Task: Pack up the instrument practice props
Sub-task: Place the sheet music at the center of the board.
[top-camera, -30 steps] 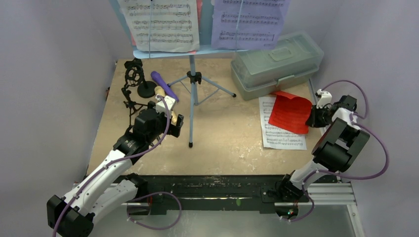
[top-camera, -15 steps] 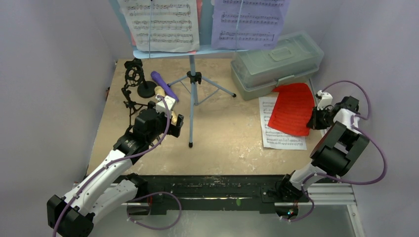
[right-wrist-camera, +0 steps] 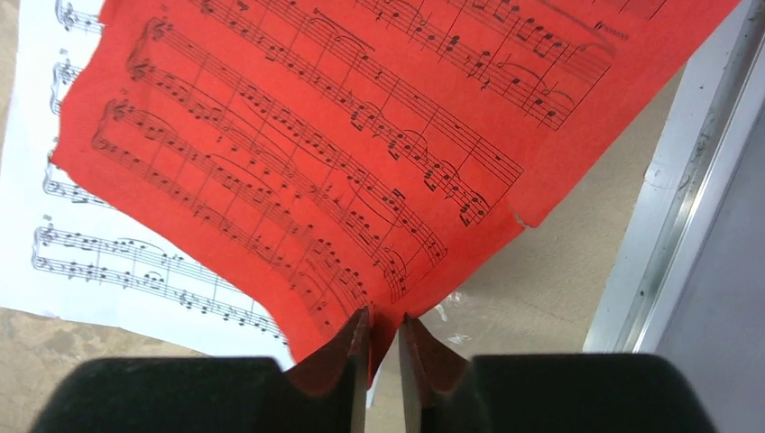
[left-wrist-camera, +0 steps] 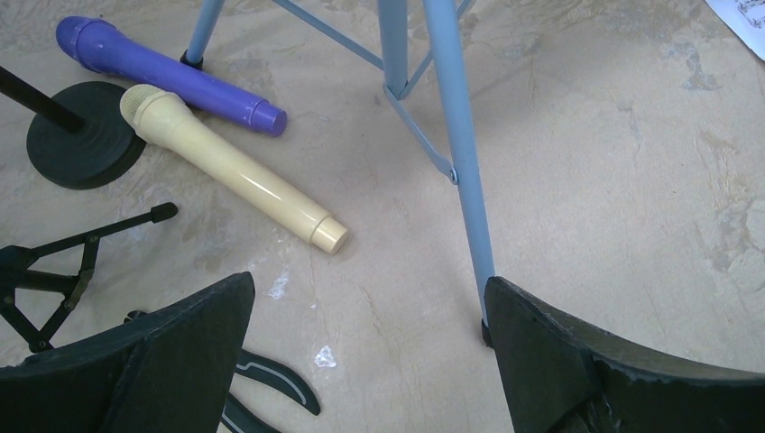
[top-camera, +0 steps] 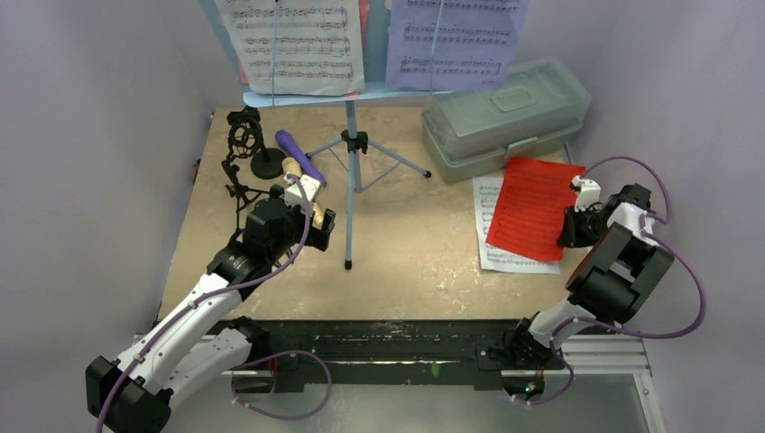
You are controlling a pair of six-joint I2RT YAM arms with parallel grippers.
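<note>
A red sheet-music page lies flat, partly over a white page. My right gripper is at the red page's near right corner. Its jaws stand a narrow gap apart and the corner pokes up between them, against one finger only. My left gripper hangs wide open and empty over bare table. Ahead of it lie a tan microphone and a purple microphone. Also there are a round-base holder and a black tripod holder. The pale-blue music rack holds a white page and a lavender page.
A translucent grey-green lidded box sits shut at the back right, just beyond the red page. One rack leg comes down beside my left gripper's right finger. A metal rail edges the table on the right.
The red page was curled up off the table and now lies flat, spread toward the front. My right gripper has shifted slightly nearer. The left arm is unmoved.
</note>
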